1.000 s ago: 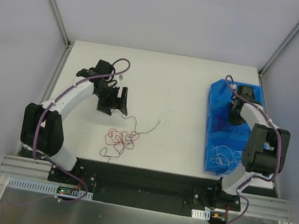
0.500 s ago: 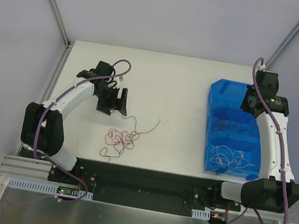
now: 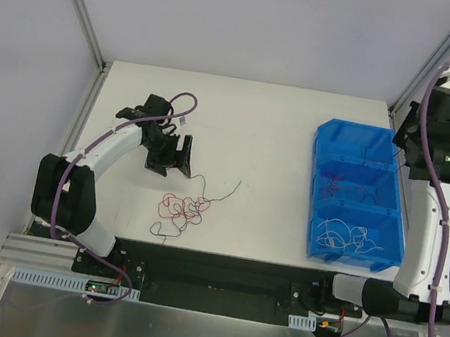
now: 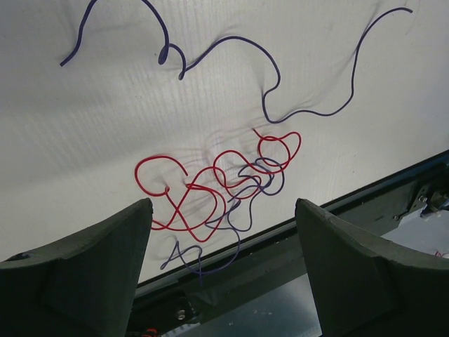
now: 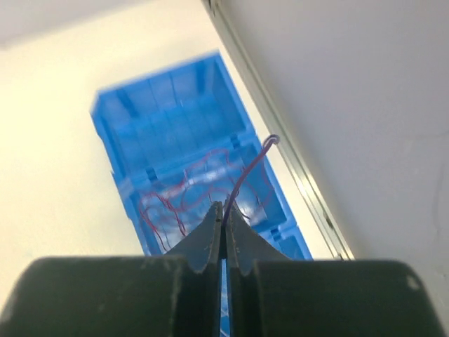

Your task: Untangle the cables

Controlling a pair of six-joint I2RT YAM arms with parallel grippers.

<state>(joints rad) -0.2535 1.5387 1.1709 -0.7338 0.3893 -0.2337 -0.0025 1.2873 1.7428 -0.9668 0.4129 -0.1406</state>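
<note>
Left gripper: jaws stood wide apart, holding nothing, above the knot.
Right gripper: jaws were pinched together on one purple strand, high over the blue bin.
Cables: a red and purple knot lay on the table; white wires sat in the bin's nearest compartment.

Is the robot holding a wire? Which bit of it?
The right gripper pinches a dark purple wire near one end; a short tip sticks out. The left gripper is open, holding nothing.

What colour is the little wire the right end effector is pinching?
Purple. The wire shows best in the right wrist view.
</note>
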